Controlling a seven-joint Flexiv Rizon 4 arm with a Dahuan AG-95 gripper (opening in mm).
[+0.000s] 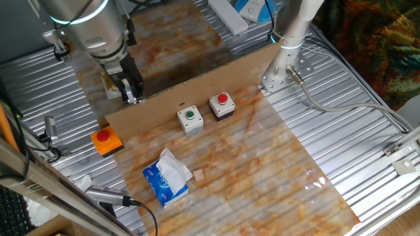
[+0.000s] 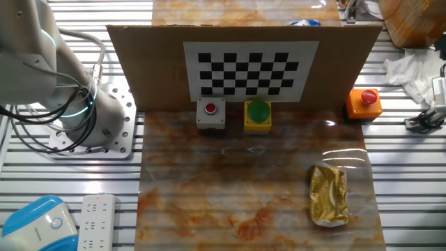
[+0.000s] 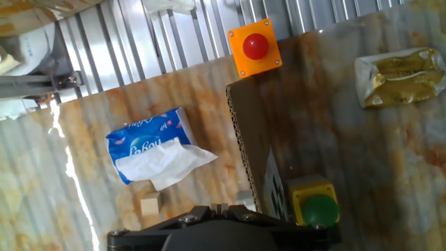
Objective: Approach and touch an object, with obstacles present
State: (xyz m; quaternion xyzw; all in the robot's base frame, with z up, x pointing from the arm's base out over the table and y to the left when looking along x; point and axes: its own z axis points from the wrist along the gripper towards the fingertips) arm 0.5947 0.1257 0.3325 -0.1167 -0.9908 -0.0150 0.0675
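The cardboard wall [image 1: 197, 82] stood upright across the marbled mat, its long axis running diagonally in one fixed view, and everything else could be placed against it. The gripper [image 1: 133, 94] hung on the far side of the wall near its left end, just behind the top edge, fingers pointing down; the jaws were pressed together. On the near side, close against the wall, sat the green button box [image 1: 190, 119] and the red button box [image 1: 222, 105]. The orange button box [image 1: 106, 140] lay just past the wall's left end, on the metal slats. A tissue pack [image 1: 167, 177] rested well forward of the wall. Which button was the target could not be told, but some of them probably lay across or around the wall from the jaws, the orange one seemingly nearest.
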